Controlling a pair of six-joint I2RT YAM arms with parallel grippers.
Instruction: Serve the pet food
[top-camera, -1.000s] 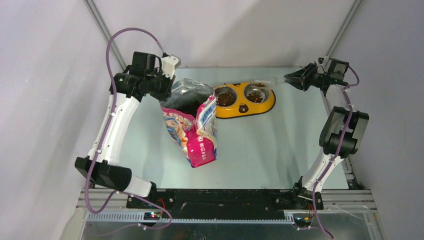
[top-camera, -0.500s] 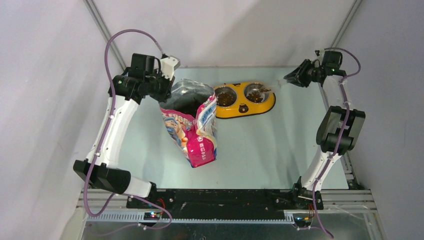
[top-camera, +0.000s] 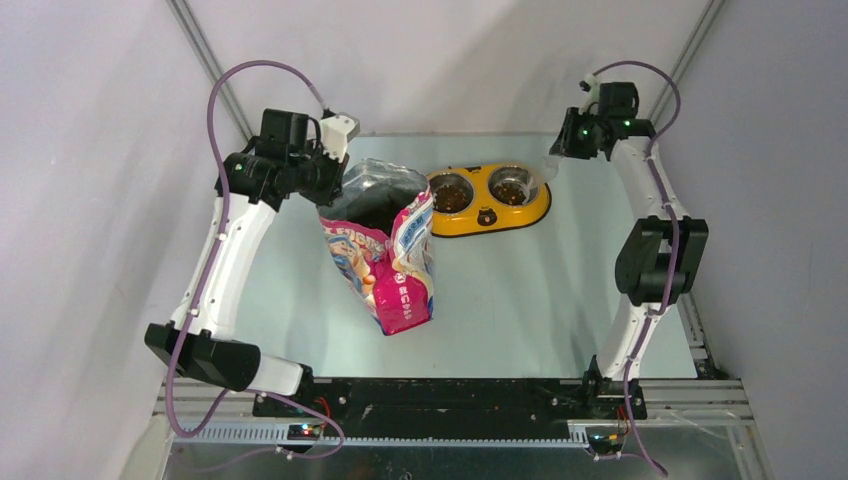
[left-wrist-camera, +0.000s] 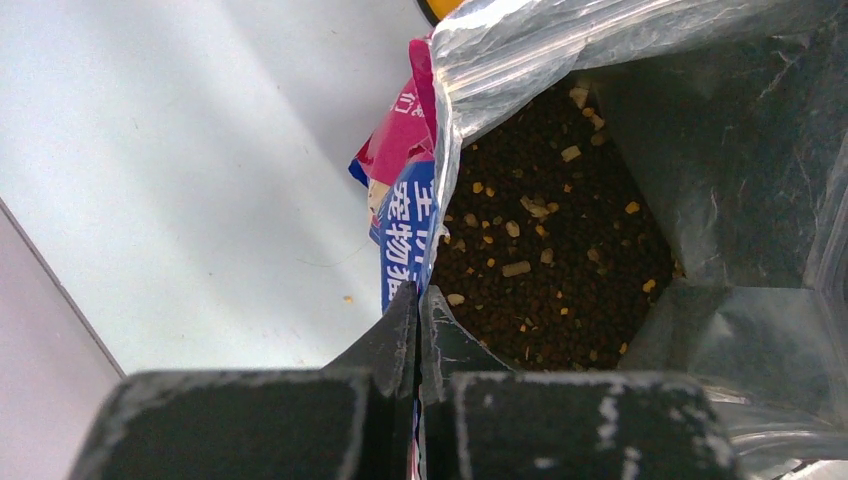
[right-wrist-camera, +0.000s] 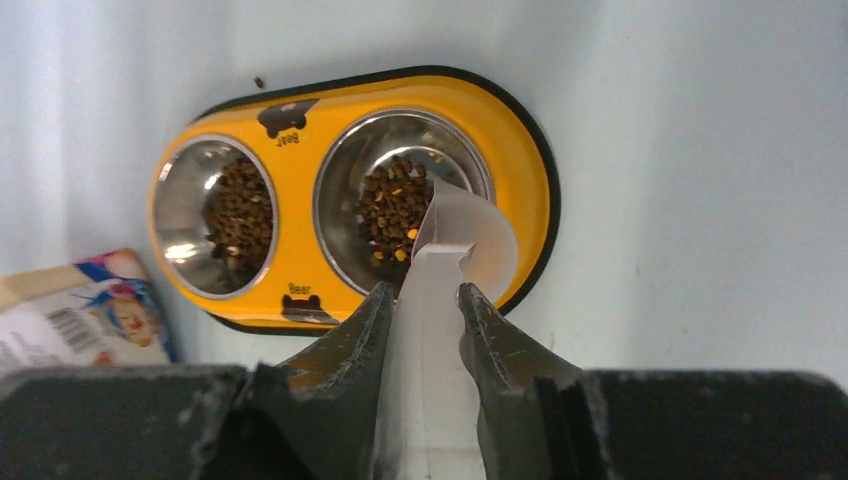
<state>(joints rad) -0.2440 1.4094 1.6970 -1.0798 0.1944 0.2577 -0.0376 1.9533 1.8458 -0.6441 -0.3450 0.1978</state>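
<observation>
The pink-and-blue cat food bag (top-camera: 385, 260) stands open on the table, brown kibble (left-wrist-camera: 560, 240) showing inside its silver lining. My left gripper (top-camera: 322, 185) is shut on the bag's rim (left-wrist-camera: 418, 300). The yellow double bowl (top-camera: 490, 198) holds kibble in both steel cups (right-wrist-camera: 240, 215) (right-wrist-camera: 392, 205). My right gripper (right-wrist-camera: 425, 290) is shut on the handle of the clear plastic scoop (right-wrist-camera: 455, 245), whose cup is tipped over the right steel cup. In the top view the right gripper (top-camera: 560, 148) hangs at the bowl's far right end.
A loose pellet (right-wrist-camera: 259, 82) lies on the table beyond the bowl, and a crumb (left-wrist-camera: 347, 298) lies left of the bag. Grey walls and metal corner posts (top-camera: 205, 60) close in the back and sides.
The right arm has twisted its gripper, turning the scoop over the right cup; kibble now lies in that cup. The left arm and bag have stayed put.
</observation>
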